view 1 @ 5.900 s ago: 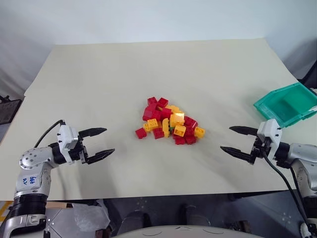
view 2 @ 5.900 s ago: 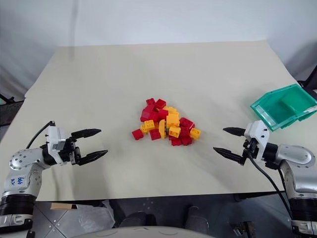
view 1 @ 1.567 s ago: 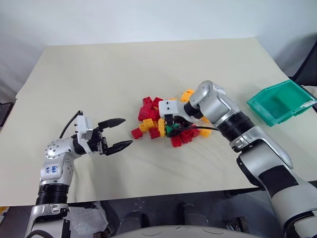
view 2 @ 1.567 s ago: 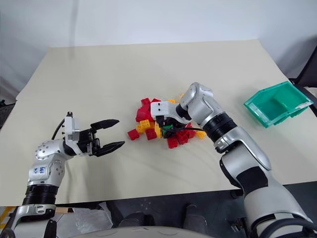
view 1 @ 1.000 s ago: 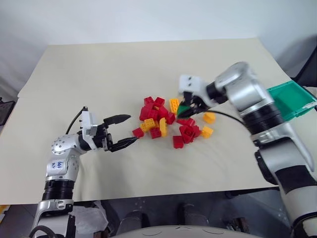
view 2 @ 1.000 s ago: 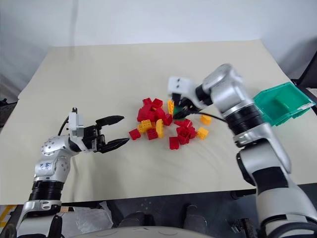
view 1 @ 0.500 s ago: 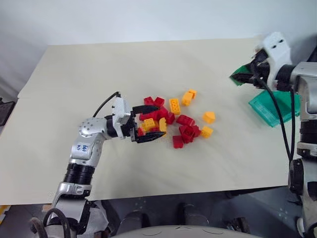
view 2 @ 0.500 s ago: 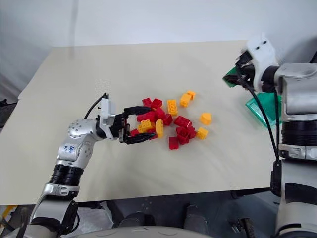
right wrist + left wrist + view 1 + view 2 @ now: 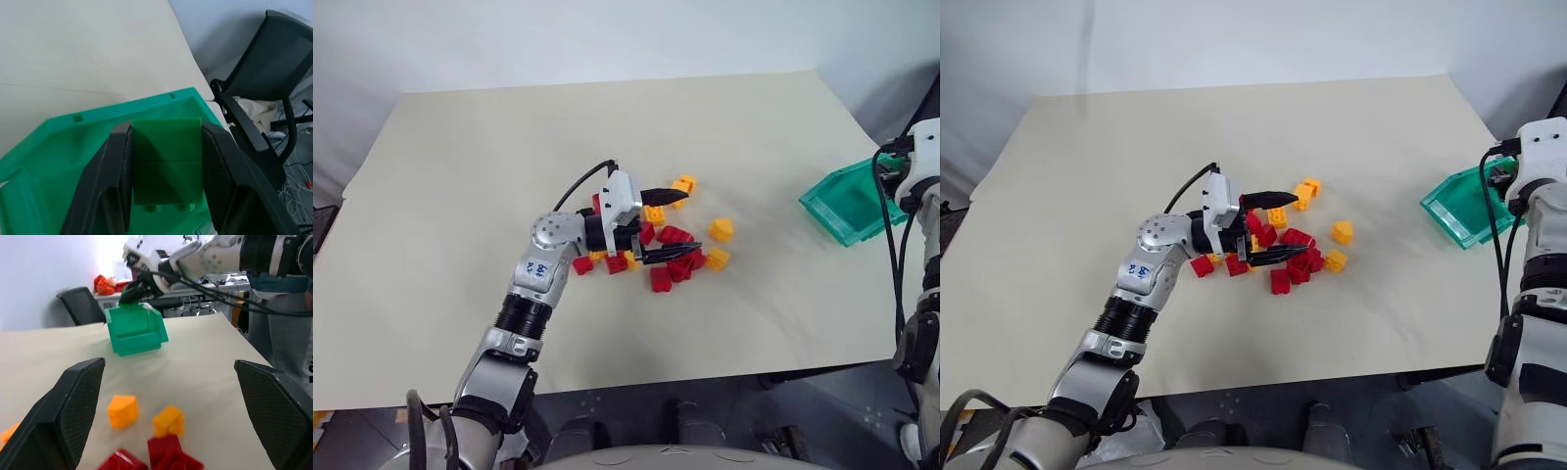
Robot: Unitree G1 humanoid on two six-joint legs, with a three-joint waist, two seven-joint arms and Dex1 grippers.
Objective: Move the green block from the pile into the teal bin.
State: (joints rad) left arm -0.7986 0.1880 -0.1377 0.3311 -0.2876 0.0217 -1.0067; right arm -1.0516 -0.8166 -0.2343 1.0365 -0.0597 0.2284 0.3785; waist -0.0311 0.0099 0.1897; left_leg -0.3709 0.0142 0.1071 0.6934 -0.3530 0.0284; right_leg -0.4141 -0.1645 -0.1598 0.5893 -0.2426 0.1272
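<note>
Now the green block (image 9: 167,159) is arriving over the teal bin (image 9: 847,204), gone from the pile (image 9: 656,245)
Right tool (image 9: 166,196) is pinching it at the frame's right edge, having swung across; only release remains; left tool (image 9: 680,223) is hovering spread over the bricks on the table (image 9: 509,157).

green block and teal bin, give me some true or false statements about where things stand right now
1. The right gripper is shut on the small bright green plastic studded block. True.
2. The green block lies on the floor of the teal plastic rectangular bin. False: it is clamped between the fingers above the bin.
3. The left gripper is open over the loose pile of red and yellow-orange plastic bricks. True.
4. The left gripper holds a red brick. False: nothing sits between its fingers.
5. The bin stands in the middle of the beige table. False: it stands at the table's right edge.
</note>
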